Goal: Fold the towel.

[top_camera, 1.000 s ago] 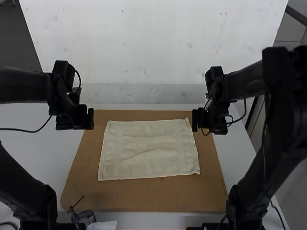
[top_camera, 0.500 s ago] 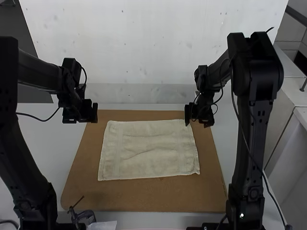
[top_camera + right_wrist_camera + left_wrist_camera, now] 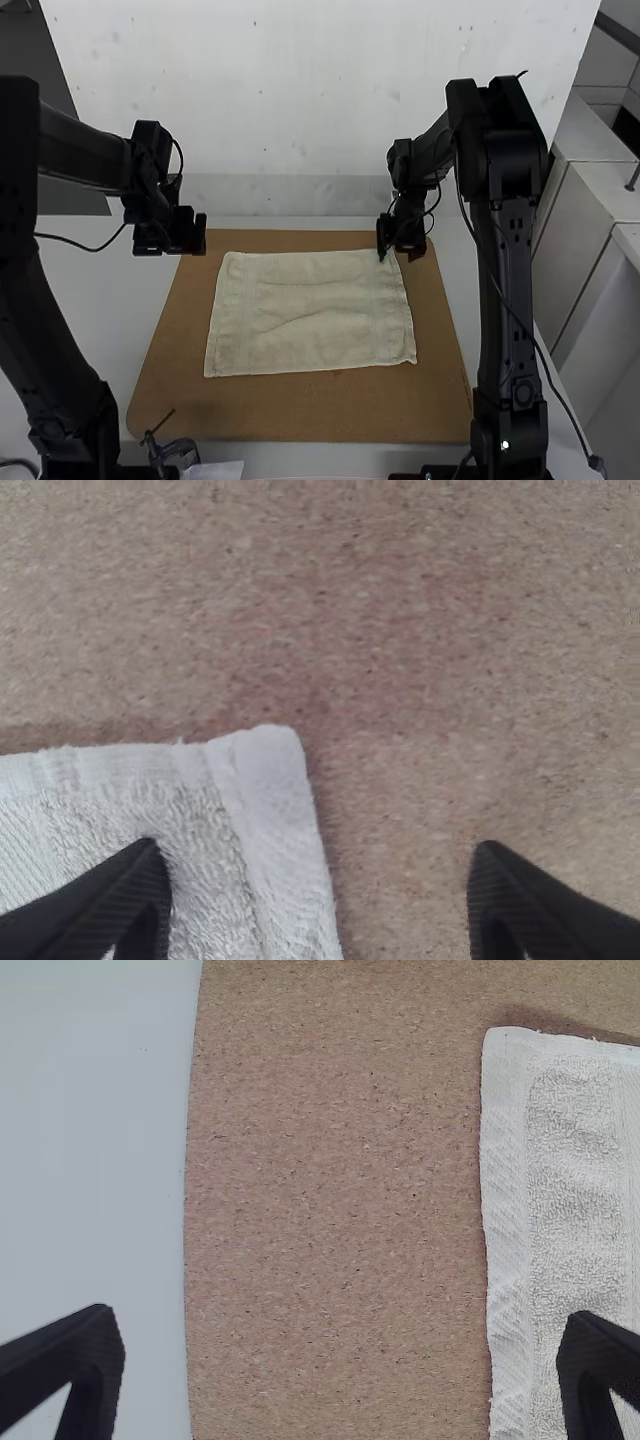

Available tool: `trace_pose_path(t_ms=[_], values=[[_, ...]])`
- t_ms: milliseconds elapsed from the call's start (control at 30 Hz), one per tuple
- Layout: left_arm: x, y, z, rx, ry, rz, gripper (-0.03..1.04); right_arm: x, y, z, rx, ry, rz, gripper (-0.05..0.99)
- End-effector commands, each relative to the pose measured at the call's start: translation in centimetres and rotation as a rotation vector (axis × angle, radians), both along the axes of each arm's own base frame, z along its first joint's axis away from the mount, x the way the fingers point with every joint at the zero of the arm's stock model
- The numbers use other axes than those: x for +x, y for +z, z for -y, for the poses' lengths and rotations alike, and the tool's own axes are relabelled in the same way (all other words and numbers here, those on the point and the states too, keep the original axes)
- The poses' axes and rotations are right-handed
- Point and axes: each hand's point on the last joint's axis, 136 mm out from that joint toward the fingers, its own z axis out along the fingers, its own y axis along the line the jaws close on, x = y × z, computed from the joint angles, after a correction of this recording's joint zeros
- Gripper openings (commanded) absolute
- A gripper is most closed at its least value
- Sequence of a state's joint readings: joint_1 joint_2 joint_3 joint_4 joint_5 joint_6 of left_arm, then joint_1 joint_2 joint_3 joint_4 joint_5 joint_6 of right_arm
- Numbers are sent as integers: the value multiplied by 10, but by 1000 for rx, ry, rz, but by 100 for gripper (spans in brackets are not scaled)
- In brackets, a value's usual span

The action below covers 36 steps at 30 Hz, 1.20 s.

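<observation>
The right gripper (image 3: 399,249), fingers parted, has been brought inward to the far right corner of the towel (image 3: 310,315), so a grasp seems near; the left gripper (image 3: 342,1318) is open. The cloth is spread on the board (image 3: 290,412).
</observation>
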<state>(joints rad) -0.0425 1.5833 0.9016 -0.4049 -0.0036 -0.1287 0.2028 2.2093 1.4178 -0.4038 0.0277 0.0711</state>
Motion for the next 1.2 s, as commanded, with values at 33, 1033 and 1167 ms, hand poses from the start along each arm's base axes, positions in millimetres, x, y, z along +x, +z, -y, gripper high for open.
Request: trace_pose_path(t_ms=[33,1033,1167], values=[[18,0,4,-6,-4,6,96,-2,-20,-12,-5,17,-20,36],[81,-106,59,0,-20,-327,63,-16,-33,5,-60,3,-27,1],[80,-110,66,-1,-27,-341,18,-16,-29,6,-61,3,-13,1]])
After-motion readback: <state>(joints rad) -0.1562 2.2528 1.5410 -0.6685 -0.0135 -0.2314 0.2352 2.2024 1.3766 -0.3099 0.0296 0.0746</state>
